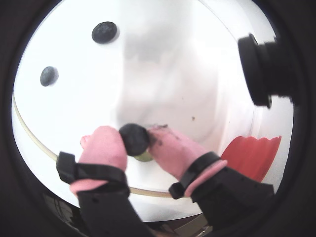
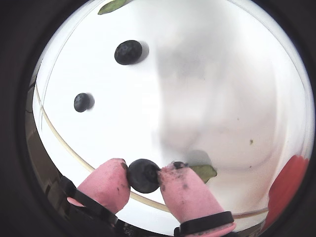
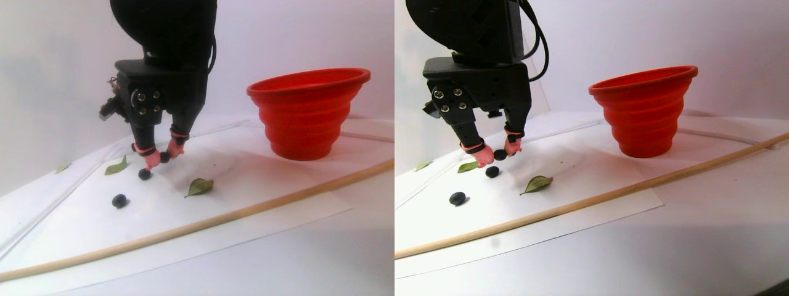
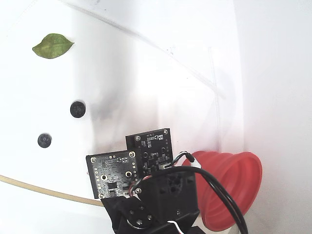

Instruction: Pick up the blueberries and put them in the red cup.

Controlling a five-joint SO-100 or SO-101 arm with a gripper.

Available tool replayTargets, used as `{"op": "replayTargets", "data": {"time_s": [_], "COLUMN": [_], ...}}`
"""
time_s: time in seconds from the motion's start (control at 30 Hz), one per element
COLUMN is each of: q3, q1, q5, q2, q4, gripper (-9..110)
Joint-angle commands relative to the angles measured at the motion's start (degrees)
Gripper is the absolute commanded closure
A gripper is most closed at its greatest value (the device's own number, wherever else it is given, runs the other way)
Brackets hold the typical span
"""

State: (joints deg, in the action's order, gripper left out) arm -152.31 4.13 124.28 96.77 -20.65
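Hand (image 2: 144,176) is pinching one blueberry (image 2: 143,176) btwn its pink tips, just above the table; red cup (image 3: 306,114) sits off to the right in stereo view, well apart; two berries left on the paper.

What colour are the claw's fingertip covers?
Pink, smudged dark near the held blueberry; fingertips show best in a wrist view.

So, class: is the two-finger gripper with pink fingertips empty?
No: in a wrist view the gripper pinches one dark round blueberry between its pink fingertips.
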Motion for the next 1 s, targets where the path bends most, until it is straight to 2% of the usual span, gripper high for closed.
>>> {"op": "replayTargets", "data": {"time_s": [0.0, 0.97], "q3": [-1.1, -0.7], "q1": [-0.2, -8.4], "q5": [-0.2, -2.2], "q2": [8.5, 34.6], "q4": [3.0, 26.5], "gripper": [91, 91]}}
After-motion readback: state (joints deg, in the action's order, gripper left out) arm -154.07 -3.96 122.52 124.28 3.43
